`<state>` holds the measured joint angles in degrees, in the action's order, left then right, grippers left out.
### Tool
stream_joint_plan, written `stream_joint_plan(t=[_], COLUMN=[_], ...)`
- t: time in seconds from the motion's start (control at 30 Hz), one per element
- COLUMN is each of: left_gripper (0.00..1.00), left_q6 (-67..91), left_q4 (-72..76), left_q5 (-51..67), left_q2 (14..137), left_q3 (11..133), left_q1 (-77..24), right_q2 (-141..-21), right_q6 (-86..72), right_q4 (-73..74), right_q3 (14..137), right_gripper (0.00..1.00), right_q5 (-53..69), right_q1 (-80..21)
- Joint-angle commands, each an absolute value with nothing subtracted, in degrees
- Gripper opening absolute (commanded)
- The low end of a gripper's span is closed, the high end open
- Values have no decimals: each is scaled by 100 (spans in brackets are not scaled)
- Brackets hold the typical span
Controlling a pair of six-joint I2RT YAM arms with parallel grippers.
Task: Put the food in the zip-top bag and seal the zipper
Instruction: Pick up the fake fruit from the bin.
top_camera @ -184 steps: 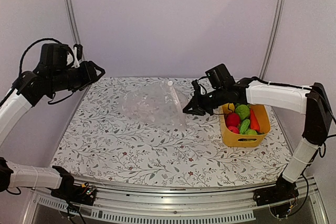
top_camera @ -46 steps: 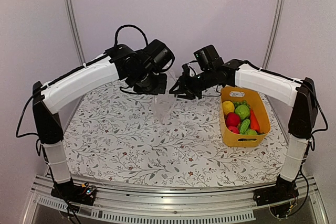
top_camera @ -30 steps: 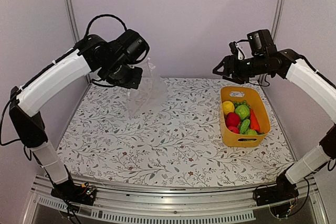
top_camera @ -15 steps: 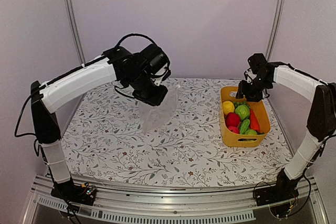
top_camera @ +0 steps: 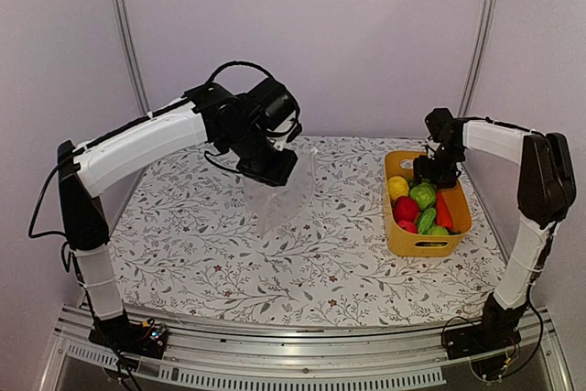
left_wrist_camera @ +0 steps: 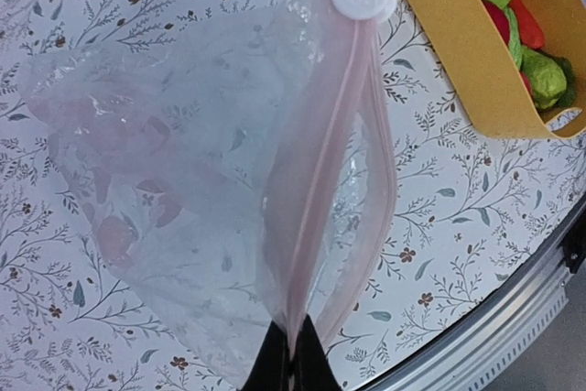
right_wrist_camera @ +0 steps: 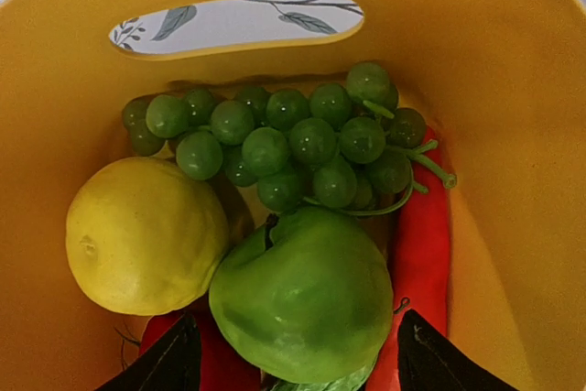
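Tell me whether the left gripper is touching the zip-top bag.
Touching. The left wrist view shows the left gripper with its fingers pinched shut on the pinkish mouth edge of the zip-top bag, with no gap between them.

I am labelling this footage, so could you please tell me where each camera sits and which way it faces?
Top external: fixed above and behind the arms, facing down over the table; both show, left gripper holding the zip-top bag, right gripper over the yellow basket.
Left wrist: on that wrist, looking down the hanging bag's zipper; its shut fingertips show.
Right wrist: looks straight down into the basket at lemon, grape bunch, carrot; its spread fingertips show.
Shared: the basket shows in all three.
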<state>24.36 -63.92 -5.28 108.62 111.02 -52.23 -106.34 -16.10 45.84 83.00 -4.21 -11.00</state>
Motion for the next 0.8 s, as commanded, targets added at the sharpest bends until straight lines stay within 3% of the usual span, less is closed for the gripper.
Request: stream_joint_plan(t=[0.0, 0.23, 0.53, 0.77], left_gripper=[0, 0, 0, 0], left_q6=[2511, 2479, 2459, 2441], left_q4=[-6312, -6315, -6333, -6313], left_q5=[-468, -456, -421, -303], left_q2=[10659, 10678, 10787, 10982], left_q3=[11130, 11170, 11303, 11550], left_q1=[-5283, -5283, -5283, -5275], right_q2=[-10975, -11386, -10917, -9699], right_q6=[-1504, -1506, -1631, -1666], right_q4=[4552, 4503, 4508, 4665], right_q3=[8498, 8537, 8252, 7962], right_gripper=[74, 75, 46, 39], right_q5=[-486, -294, 134, 416], right_q1=[-952, -935, -937, -943])
